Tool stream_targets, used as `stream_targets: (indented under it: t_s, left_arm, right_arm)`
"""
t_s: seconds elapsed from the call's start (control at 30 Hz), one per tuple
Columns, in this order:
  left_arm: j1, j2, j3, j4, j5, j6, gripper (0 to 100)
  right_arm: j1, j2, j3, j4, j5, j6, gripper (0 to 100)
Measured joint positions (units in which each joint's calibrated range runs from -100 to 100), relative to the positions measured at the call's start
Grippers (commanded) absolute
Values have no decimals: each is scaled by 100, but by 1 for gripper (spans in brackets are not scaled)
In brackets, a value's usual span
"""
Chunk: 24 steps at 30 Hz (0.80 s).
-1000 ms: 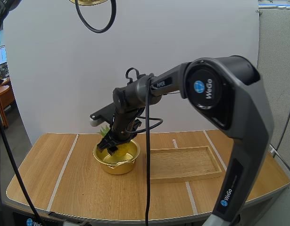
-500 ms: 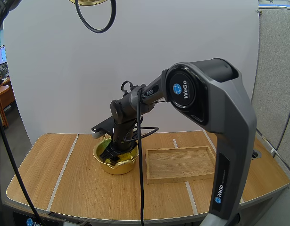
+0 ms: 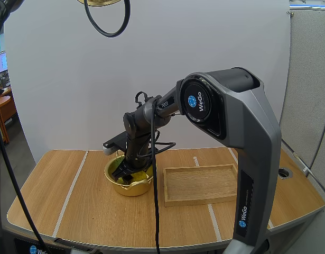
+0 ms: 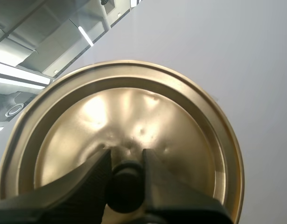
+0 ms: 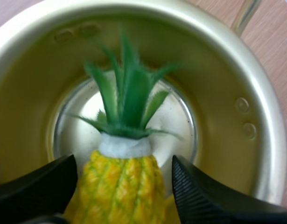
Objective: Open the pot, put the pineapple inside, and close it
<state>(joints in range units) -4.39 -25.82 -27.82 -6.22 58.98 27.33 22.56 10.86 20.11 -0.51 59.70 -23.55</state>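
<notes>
The pineapple (image 5: 120,191) is found inside the pot (image 5: 227,93), crown turned toward the pot's back-left side, leaves clear of the pot's wall. Whether the leaf tips touch the floor cannot be told. The yellow body is clamped by the right claw (image 5: 125,179), one ribbed finger on each side, the fingers (image 5: 204,196) lowered below the pot's rim.

In the high view the right claw (image 3: 128,172) is seen sunk into the open pot (image 3: 133,189), the arm reaching down from above it. The pot is set on the desk (image 3: 72,201). A wooden tray (image 3: 202,184) is noted just beside the pot, on its right, not touching it.

The lid (image 4: 134,107) is held off the pot: its knob (image 4: 126,186) is pinched by the left claw (image 4: 126,172). The lid's (image 3: 99,2) gold edge is seen high above the pot, to its left.
</notes>
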Motion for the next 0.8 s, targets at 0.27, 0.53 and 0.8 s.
stream_targets:
  t_s: [0.27,0.53,0.8]
  left_arm:
    - [0,0,0,0,0,0,0]
    - [0,0,0,0,0,0,0]
    - [0,0,0,0,0,0,0]
  right_arm:
    - [-6,-95,0,-12,6,37,100]
    - [-6,-753,0,-12,109,70,100]
    - [-6,-2153,0,-12,942,128,100]
